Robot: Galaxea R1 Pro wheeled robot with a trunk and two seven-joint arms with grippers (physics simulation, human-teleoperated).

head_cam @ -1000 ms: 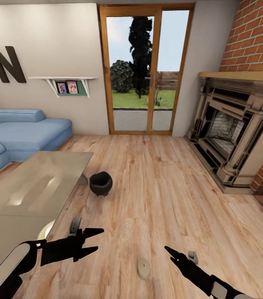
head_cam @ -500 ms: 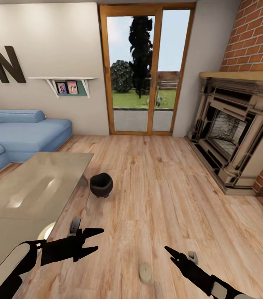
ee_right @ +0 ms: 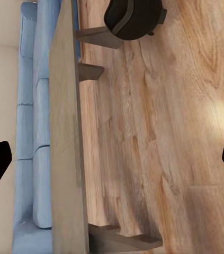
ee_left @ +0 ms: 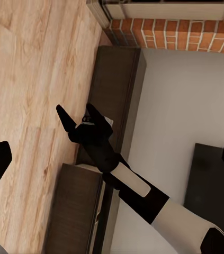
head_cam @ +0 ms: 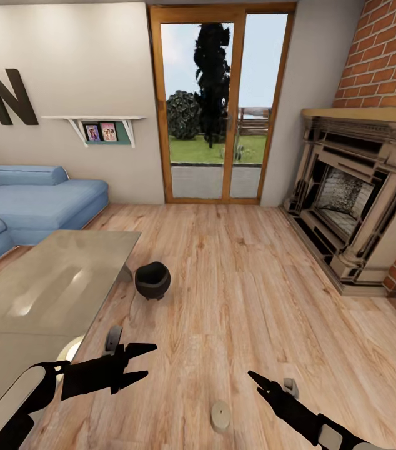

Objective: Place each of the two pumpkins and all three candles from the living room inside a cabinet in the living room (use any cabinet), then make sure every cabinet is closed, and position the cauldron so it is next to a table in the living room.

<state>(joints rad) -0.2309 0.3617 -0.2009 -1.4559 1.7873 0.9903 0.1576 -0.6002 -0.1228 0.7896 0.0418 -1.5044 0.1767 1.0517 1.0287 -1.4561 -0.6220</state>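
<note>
Head view: black cauldron [head_cam: 152, 280] on the floor [head_cam: 248, 281] just beside the glass table [head_cam: 48, 281], both grippers, left [head_cam: 142, 360] and right [head_cam: 255, 379], spread and empty; left wrist view: dark cabinet [ee_left: 117, 84] along the wall; right wrist view: cauldron [ee_right: 133, 18] beside the table's legs.

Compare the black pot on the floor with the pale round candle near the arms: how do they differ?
The pot is black, rounded and hollow, with an open top; the candle is pale beige, flat and solid. The pot is much larger. It sits beside the table, while the candle lies on open floor between the left tool and right tool. Both rest on the wood floor.
</note>
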